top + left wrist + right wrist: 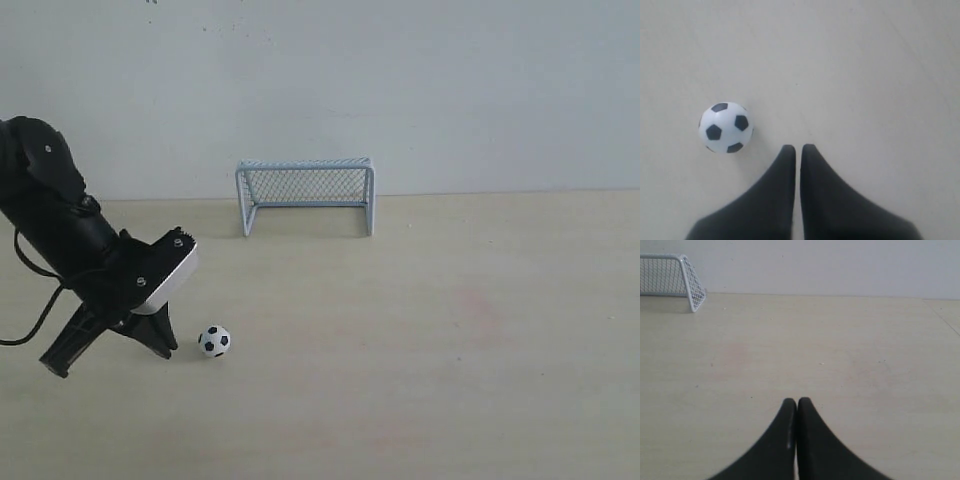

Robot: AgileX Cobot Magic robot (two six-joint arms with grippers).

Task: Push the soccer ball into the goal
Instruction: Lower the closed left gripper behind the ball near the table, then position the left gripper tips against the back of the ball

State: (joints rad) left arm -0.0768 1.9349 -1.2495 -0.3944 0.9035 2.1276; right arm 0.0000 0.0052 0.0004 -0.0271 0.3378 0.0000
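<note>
The soccer ball (213,341), white with black patches, rests on the pale wooden table. In the left wrist view the soccer ball (725,127) lies just off to one side of the fingertips, apart from them. My left gripper (163,346) (798,147) is shut with nothing in it, its tips low at the table beside the ball. The goal (305,164) stands at the back by the wall, its mouth facing the ball. My right gripper (797,401) is shut and empty over bare table, with the goal (688,276) far off; the exterior view does not show this gripper.
The table (450,330) stretches wide between ball and goal. A pale wall (450,90) rises right behind the goal. A black cable (30,325) hangs from the left arm near the table's left edge.
</note>
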